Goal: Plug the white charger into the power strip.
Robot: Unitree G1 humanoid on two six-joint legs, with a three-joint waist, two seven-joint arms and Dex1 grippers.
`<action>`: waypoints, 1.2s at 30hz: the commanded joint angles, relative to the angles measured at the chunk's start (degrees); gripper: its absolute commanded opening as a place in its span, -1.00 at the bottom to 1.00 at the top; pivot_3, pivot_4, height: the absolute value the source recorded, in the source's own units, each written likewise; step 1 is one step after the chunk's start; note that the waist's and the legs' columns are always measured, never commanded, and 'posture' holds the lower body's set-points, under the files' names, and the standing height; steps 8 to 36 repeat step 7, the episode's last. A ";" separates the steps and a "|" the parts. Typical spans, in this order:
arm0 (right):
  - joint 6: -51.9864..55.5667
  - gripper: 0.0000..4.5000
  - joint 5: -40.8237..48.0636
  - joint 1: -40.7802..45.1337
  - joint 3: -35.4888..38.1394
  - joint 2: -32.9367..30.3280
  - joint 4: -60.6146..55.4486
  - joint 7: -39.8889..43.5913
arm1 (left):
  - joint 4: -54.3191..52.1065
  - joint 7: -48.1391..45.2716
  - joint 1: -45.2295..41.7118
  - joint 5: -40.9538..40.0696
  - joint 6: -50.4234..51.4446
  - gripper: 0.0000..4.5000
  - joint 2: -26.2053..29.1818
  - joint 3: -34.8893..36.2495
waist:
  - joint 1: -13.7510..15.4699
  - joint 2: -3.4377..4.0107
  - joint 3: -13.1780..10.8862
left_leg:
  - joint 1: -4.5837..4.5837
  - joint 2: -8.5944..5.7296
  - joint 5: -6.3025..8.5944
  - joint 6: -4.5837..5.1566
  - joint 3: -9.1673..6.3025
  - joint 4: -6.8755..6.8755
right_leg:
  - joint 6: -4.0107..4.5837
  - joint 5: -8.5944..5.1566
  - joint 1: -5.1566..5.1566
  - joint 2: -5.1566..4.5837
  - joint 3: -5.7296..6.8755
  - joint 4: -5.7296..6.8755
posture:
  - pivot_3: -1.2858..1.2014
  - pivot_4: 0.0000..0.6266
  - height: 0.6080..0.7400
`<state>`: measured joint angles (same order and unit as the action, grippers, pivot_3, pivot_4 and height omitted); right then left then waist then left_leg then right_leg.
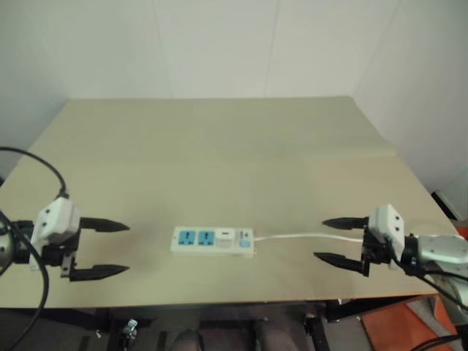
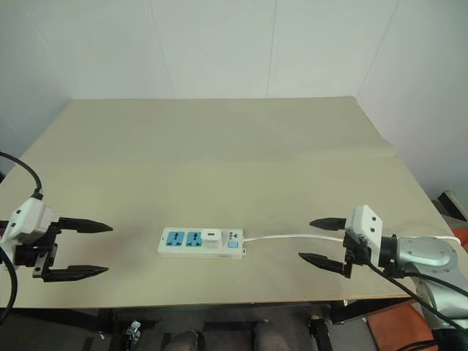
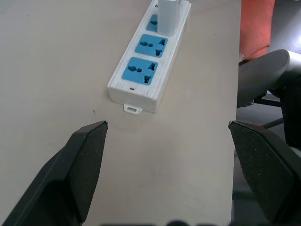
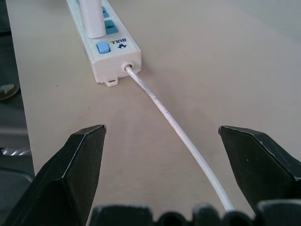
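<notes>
The power strip (image 1: 213, 241) lies near the front edge of the tan table (image 1: 219, 153), its thin white cord (image 1: 307, 236) running off to the right. The white charger (image 1: 223, 235) stands upright in the third socket, beside the switch (image 4: 103, 47); two blue sockets to its left stay bare. It also rises from the strip as the charger (image 3: 169, 16) in the left wrist view. My left gripper (image 1: 102, 248) hovers open well left of the strip, holding nothing. My right gripper (image 1: 342, 240) hovers open to the right, astride the cord without touching it.
A white wall (image 1: 234, 44) borders the table's back and right sides. An orange floor patch (image 1: 395, 322) lies past the table's front right corner. Black cables (image 1: 36, 219) loop around my left arm.
</notes>
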<state>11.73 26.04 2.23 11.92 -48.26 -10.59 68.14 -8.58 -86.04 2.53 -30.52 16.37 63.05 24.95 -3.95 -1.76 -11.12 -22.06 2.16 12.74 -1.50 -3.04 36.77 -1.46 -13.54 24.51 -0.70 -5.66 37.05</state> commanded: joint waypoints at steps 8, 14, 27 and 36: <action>0.51 0.99 1.42 -1.39 2.24 -0.99 -3.19 -0.78 | -1.41 0.69 -2.80 -2.03 0.52 1.00 0.24 -0.98 | 0.01 0.00 0.00 | 0.03 0.00 0.00 0.00 0.01 0.01 | -0.03 0.02 -0.01 0.00 -0.01 0.02 | 0.03 -0.52 1.00; 0.51 0.99 1.42 -1.39 2.24 -0.99 -3.19 -0.78 | -1.41 0.69 -2.80 -2.03 0.52 1.00 0.24 -0.98 | 0.01 0.00 0.00 | 0.03 0.00 0.00 0.00 0.01 0.01 | -0.03 0.02 -0.01 0.00 -0.01 0.02 | 0.03 -0.52 1.00; 0.51 0.99 1.42 -1.39 2.24 -0.99 -3.19 -0.78 | -1.41 0.69 -2.80 -2.03 0.52 1.00 0.24 -0.98 | 0.01 0.00 0.00 | 0.03 0.00 0.00 0.00 0.01 0.01 | -0.03 0.02 -0.01 0.00 -0.01 0.02 | 0.03 -0.52 1.00; 0.51 0.99 1.42 -1.39 2.24 -0.99 -3.19 -0.78 | -1.41 0.69 -2.80 -2.03 0.52 1.00 0.24 -0.98 | 0.01 0.00 0.00 | 0.03 0.00 0.00 0.00 0.01 0.01 | -0.03 0.02 -0.01 0.00 -0.01 0.02 | 0.03 -0.52 1.00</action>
